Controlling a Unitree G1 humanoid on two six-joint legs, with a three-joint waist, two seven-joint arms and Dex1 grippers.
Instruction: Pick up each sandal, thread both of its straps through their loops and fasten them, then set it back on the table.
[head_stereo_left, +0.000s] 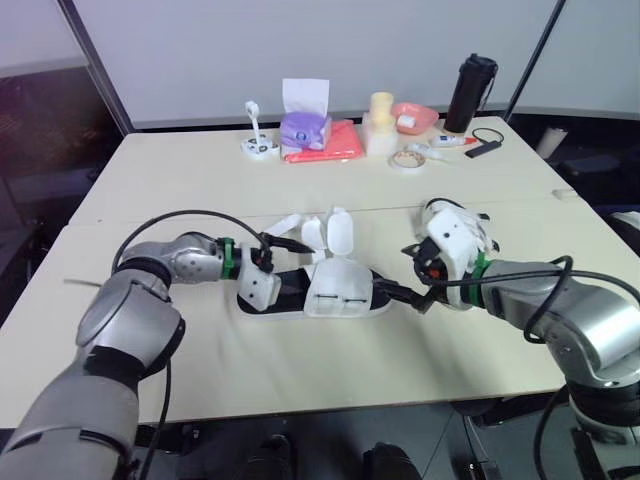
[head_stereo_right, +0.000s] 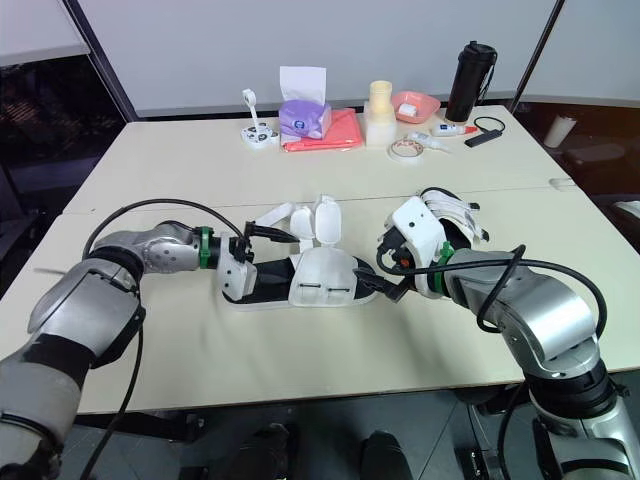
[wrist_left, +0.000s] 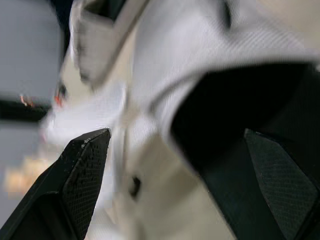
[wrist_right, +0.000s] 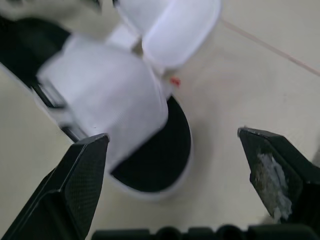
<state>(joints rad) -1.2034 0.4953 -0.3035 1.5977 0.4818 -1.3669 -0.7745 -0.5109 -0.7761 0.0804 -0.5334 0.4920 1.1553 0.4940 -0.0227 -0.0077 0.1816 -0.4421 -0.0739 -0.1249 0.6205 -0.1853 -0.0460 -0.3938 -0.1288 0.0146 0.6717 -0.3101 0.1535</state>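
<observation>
While the white sandal (head_stereo_left: 330, 290) lies mid-table (head_stereo_left: 200, 180), straps (head_stereo_left: 338, 232) upturned and unfastened, left gripper (wrist_left: 177, 135) and right gripper (wrist_right: 173, 134) bracket heel and toe, both spread wide and gripping nothing, evidently poised for pickup.

- Sandal (head_stereo_left: 330, 290): white straps, black footbed, white sole edge.
- Table (head_stereo_left: 300, 370): pale cream.
- Tissue box (head_stereo_left: 305, 128): purple.
- Cloth (head_stereo_left: 335, 145): coral red.
- Bottle (head_stereo_left: 470, 92): black.
- Bowl (head_stereo_left: 412, 113): pink.
- Right gripper (wrist_right: 172, 134): black, fine cross-hatched pads.
</observation>
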